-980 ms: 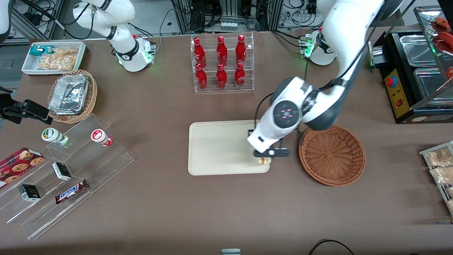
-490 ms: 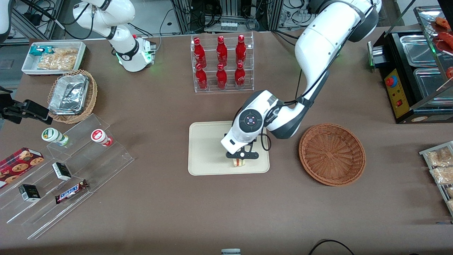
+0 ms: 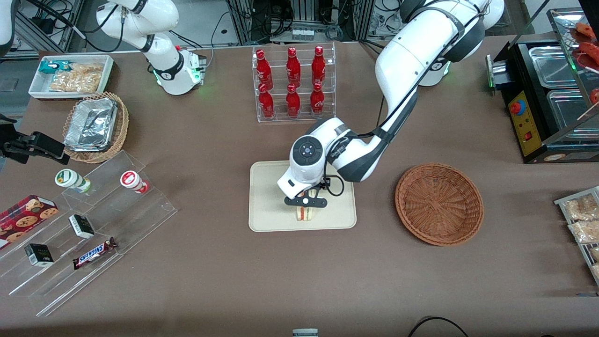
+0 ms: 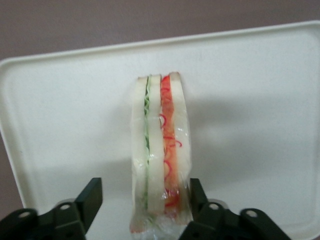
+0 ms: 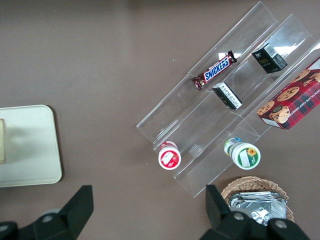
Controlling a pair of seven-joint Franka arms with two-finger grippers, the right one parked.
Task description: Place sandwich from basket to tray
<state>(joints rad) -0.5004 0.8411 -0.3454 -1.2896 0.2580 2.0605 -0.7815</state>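
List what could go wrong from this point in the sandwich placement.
1. The sandwich stands on a narrow edge on the tray, so it may topple as the gripper lifts away.
2. The gripper is open, but one finger looks to be against the clear wrap and could drag the sandwich along.
3. The sandwich sits toward the tray rim nearer the front camera, so a fall that way might land it on the rim.
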